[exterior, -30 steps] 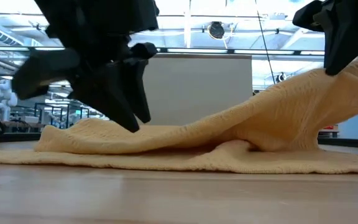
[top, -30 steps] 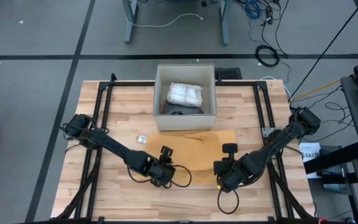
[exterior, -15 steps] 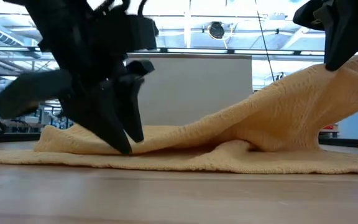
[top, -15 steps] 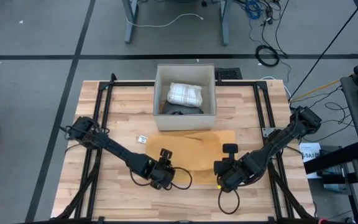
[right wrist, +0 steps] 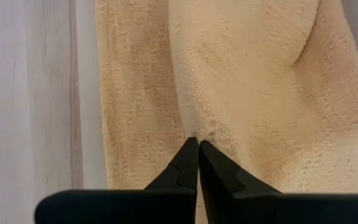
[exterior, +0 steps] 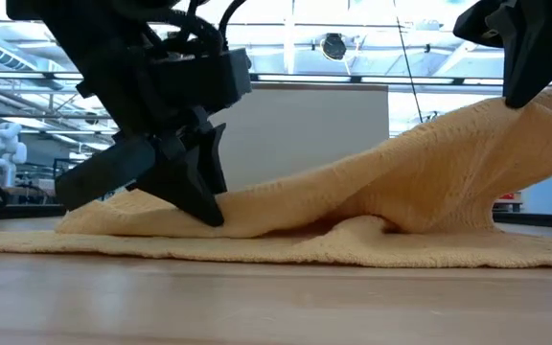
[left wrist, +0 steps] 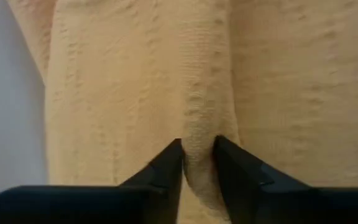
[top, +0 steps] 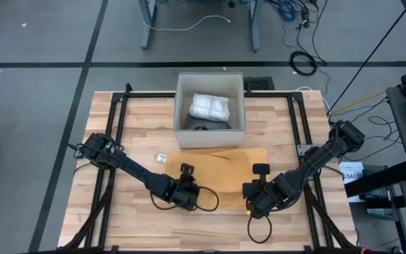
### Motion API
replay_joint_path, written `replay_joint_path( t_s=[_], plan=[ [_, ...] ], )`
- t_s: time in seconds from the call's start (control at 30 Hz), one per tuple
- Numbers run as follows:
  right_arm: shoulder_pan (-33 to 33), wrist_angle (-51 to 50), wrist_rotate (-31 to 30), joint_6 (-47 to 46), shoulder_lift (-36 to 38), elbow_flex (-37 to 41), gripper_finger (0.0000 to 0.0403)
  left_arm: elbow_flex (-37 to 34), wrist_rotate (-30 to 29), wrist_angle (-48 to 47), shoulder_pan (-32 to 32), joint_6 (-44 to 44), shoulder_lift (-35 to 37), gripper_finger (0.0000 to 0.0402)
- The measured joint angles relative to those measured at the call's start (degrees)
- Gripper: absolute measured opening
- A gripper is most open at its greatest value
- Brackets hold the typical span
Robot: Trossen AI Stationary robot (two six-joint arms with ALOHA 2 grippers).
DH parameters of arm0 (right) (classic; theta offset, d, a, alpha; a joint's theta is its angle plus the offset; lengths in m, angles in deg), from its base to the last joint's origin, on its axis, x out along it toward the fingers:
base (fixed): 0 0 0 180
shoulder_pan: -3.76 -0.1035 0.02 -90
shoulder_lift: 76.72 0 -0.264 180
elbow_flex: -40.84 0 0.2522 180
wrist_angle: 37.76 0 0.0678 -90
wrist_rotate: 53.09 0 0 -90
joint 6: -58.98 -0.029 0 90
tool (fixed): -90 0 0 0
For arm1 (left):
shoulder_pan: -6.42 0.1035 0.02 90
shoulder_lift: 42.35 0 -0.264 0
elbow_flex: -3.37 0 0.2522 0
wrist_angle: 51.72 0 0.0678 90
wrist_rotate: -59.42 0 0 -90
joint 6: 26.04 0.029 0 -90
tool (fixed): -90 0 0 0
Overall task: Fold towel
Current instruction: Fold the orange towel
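While the towel [top: 220,169] lay on the table [top: 118,219], the left gripper [left wrist: 197,149] was closing on a narrow ridge and the right gripper [right wrist: 197,144] clamped an edge; uneven lifting could slip either hold.

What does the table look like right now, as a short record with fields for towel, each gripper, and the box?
towel: yellow towel on the wooden table, right part lifted
left gripper: closing on a ridge of towel
right gripper: shut on the towel edge, holding it raised
box: behind the towel, holds a checked cloth
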Motion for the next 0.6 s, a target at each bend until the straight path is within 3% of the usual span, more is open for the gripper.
replay_joint_path(
  t_s=[0.17, 0.37, 0.6],
  plan=[
    [0.0, 0.0, 0.2, -0.3, 0.0, 0.0, 0.0, 0.0, -1.4, -3.1, -0.4, 1.5, 0.0, 0.0016],
    [0.0, -0.1, 1.3, -0.4, 0.1, 0.0, 0.0, 3.3, -10.0, -14.5, -3.3, 0.8, 0.0, 0.0004],
    [-0.8, 0.6, 1.7, 0.7, 4.6, -0.4, 0.0, 18.4, -20.7, -38.0, -7.8, -3.7, 0.0, 0.0002]
  ],
)
